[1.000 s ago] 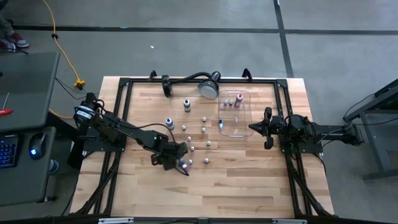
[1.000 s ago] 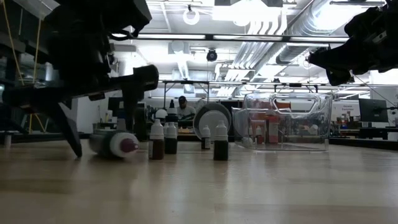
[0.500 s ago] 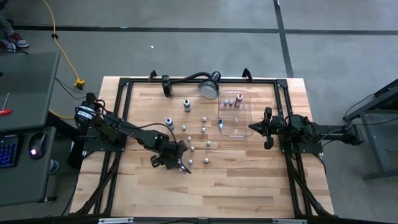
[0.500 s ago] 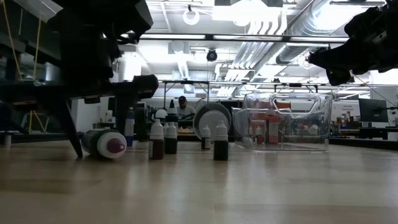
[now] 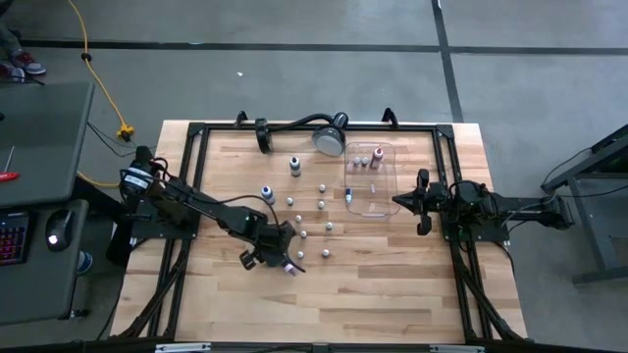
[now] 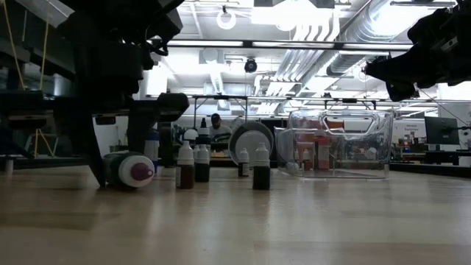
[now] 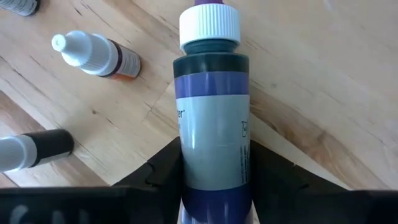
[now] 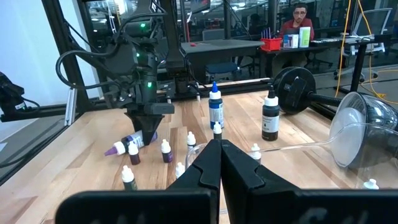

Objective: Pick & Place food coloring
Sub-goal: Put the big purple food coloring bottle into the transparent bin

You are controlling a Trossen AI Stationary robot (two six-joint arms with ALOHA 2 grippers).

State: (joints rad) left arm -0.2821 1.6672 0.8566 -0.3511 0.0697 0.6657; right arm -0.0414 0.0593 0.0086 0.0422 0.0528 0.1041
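Both arms matte black, jointed tube links on black frame rails. Left arm (image 5: 196, 204): white-and-black motor housing at base, small green LED mid-link. Right arm (image 5: 491, 207): same black build, thin cables along links. Fingers (image 8: 242, 171) flat black wedges

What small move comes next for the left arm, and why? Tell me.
Probably secure the grip, then lift slightly: the left gripper straddles the purple bottle lying on its side on the table, and a firm hold is not evident yet.
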